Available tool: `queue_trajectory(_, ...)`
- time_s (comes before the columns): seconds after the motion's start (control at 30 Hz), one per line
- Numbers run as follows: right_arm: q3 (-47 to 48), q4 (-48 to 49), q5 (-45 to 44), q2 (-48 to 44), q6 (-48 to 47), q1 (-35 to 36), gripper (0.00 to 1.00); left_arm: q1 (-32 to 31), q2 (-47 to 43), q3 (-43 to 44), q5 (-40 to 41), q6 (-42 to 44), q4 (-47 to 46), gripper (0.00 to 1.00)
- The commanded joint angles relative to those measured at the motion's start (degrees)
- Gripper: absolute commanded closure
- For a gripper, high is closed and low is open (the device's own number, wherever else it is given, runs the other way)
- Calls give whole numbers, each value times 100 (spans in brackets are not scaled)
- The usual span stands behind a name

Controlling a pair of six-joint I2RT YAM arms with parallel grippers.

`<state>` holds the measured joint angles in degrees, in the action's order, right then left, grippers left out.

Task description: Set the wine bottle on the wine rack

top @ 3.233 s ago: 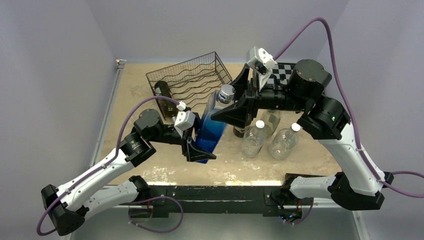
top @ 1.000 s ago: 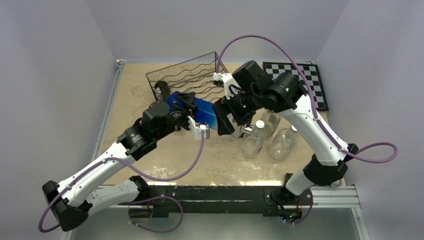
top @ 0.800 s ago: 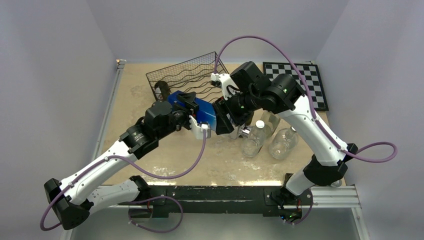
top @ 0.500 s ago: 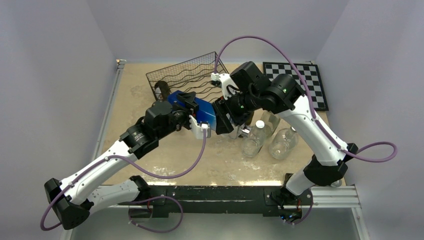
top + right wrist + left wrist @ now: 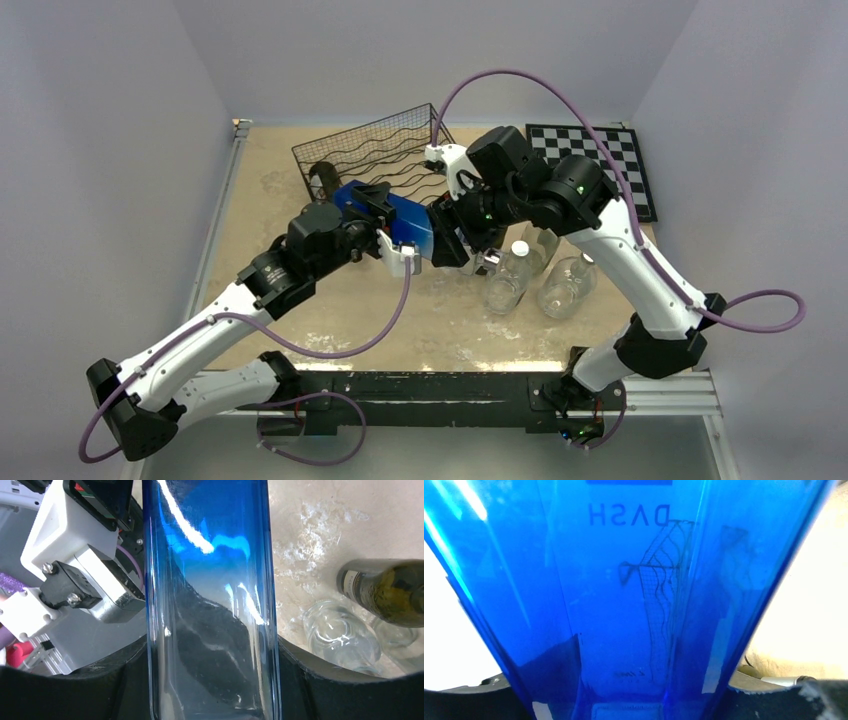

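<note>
The wine bottle [image 5: 408, 222] is blue glass and hangs about level above the table, just in front of the black wire wine rack [image 5: 385, 150]. My left gripper [image 5: 372, 212] is shut on its wide end, and blue glass [image 5: 624, 580] fills the left wrist view. My right gripper [image 5: 455, 238] is shut on its other end, and in the right wrist view both fingers [image 5: 320, 680] press the bottle's sides [image 5: 210, 590]. A dark bottle [image 5: 322, 180] lies at the rack's left end.
Three clear bottles [image 5: 510, 275] stand right of the arms, with a dark green bottle [image 5: 390, 592] beside them. A chessboard [image 5: 605, 150] lies at the back right. The left arm's white wrist housing [image 5: 75, 565] sits close to the right gripper.
The bottle went from tilted upright to lying level near the rack. Over the last second my right jaws closed onto it, and both arms have hardly moved since.
</note>
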<state>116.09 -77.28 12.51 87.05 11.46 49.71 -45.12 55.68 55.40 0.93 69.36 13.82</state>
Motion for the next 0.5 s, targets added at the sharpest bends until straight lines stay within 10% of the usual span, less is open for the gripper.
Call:
queue_trajectory(0.0, 308, 903, -408, -243, 129, 37, 100, -25, -510, 133, 151, -780, -1423, 86)
queue_trajectory(0.13, 542, 907, -529, -256, 111, 72, 100, -25, -610, 95, 133, -993, -1085, 71)
queue_trajectory(0.4, 692, 1155, -771, -409, 152, 150, 100, -24, -744, -92, 238, -1201, -1012, 2)
queue_trajectory(0.47, 694, 1214, -845, -418, 155, 160, 100, -27, -764, -106, 291, -1225, -933, 1)
